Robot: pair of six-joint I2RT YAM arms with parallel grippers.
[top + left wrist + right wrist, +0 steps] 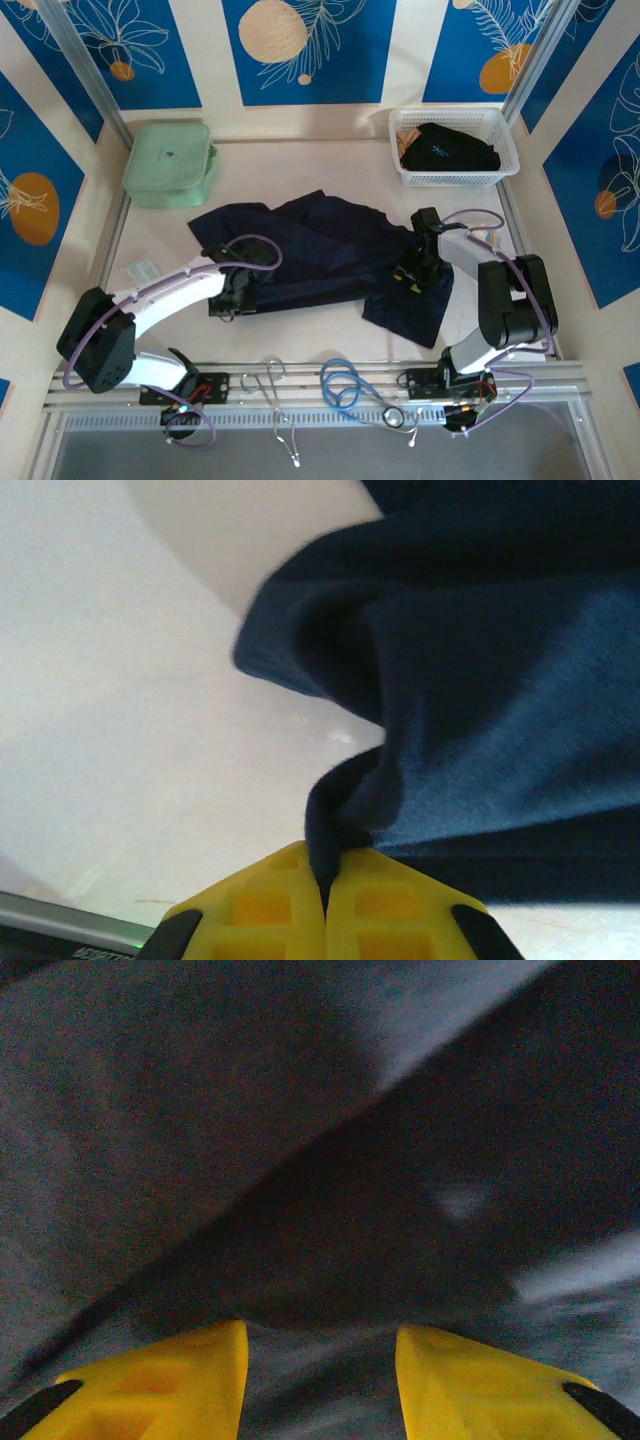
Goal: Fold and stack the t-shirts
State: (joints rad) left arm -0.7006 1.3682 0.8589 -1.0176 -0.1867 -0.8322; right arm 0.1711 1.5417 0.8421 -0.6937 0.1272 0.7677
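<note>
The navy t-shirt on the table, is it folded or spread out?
Spread out and rumpled, not folded: the navy t-shirt sprawls loosely across the table.

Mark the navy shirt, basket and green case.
navy shirt (330,245): top view, middle of the spread fabric.
basket (455,178): top view, near wall.
green case (168,160): top view, lid centre.

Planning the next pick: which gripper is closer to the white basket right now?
Right. The right gripper is over the navy shirt, just short of the basket; the left gripper pinches the shirt's left edge, much farther off.
</note>
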